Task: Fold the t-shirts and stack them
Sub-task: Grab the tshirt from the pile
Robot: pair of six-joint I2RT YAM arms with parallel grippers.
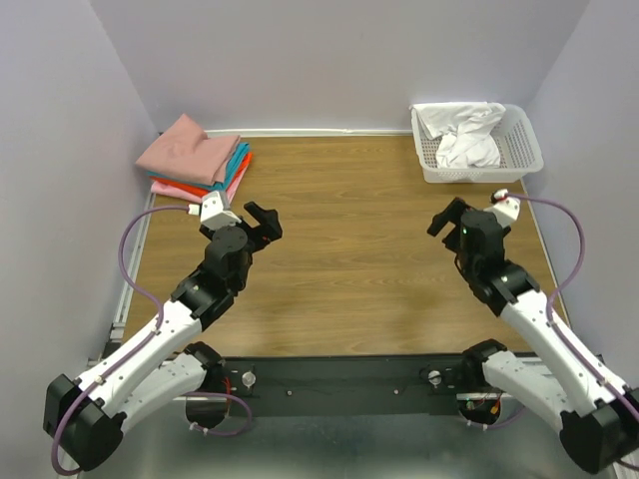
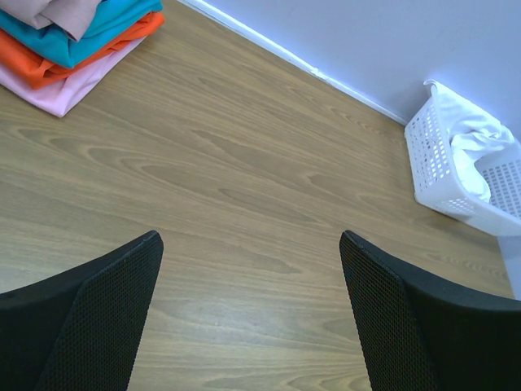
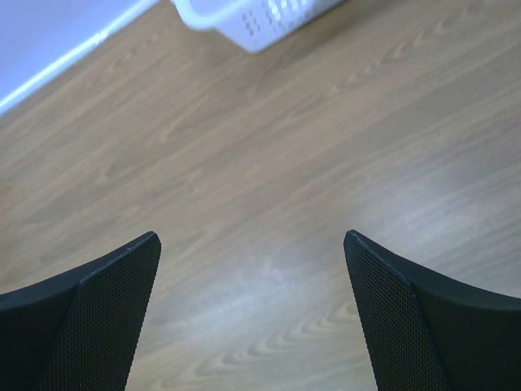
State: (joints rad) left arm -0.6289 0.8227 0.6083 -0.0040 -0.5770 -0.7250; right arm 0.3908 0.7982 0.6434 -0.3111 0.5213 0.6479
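Observation:
A stack of folded t-shirts [image 1: 195,160] lies at the table's far left: dusty pink on top, then teal, orange-red and light pink. It also shows in the left wrist view [image 2: 69,41]. A crumpled white t-shirt [image 1: 467,140] lies in the white basket [image 1: 527,150] at the far right, seen too in the left wrist view [image 2: 472,147]. My left gripper [image 1: 264,224] is open and empty above bare wood, right of the stack. My right gripper [image 1: 446,218] is open and empty above bare wood, in front of the basket.
The wooden table [image 1: 349,249] is closed in by grey walls at the back and both sides. The basket's corner [image 3: 244,20] shows at the top of the right wrist view. A black rail [image 1: 339,384] runs along the near edge between the arm bases.

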